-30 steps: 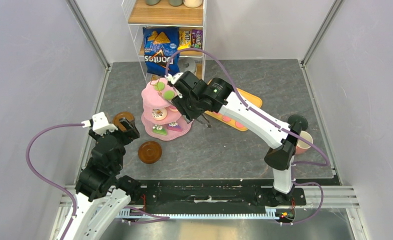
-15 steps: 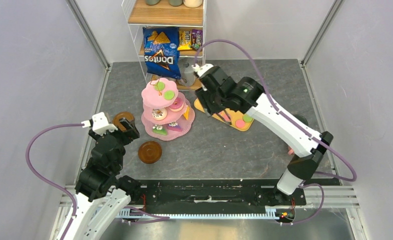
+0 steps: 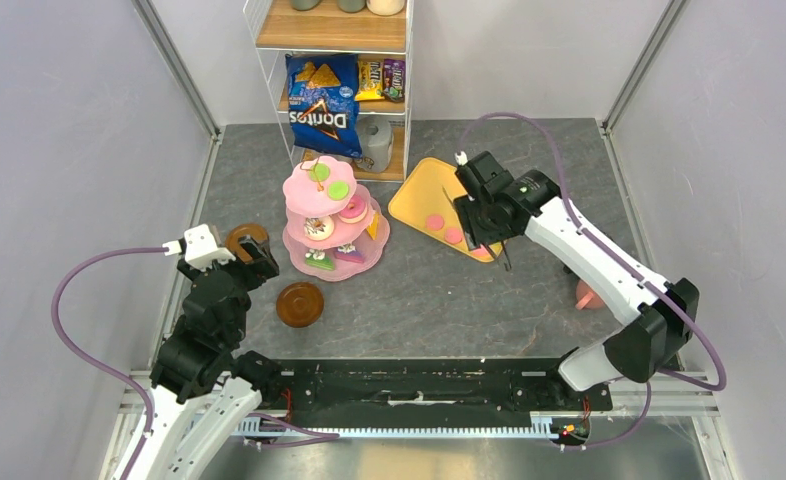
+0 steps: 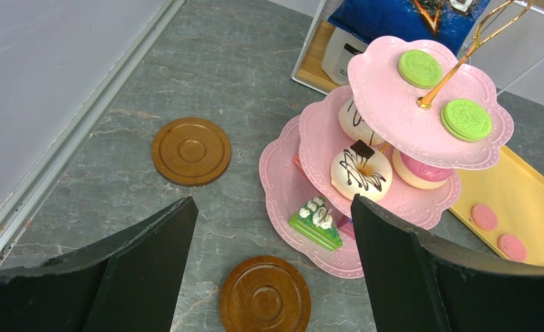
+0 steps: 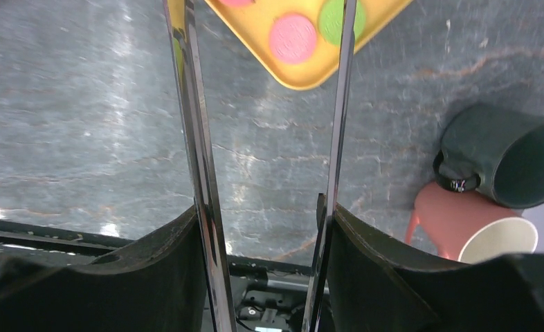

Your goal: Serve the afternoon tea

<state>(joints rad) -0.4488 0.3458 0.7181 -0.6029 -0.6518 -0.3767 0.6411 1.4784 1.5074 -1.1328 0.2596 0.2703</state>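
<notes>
Fingers (image 5: 151, 270) of the right gripper (image 5: 266, 235) clamp the metal tongs (image 5: 198, 138), a pink macaron (image 5: 293, 38) beyond, between the blades; left gripper (image 4: 270, 207) spread wide, a brown saucer (image 4: 265, 303) between its fingers.

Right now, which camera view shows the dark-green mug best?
The right wrist view: it shows the dark-green mug's body and handle in full, beside the pink mug. The top external view hides it behind the right arm; the left wrist view does not include it.
</notes>
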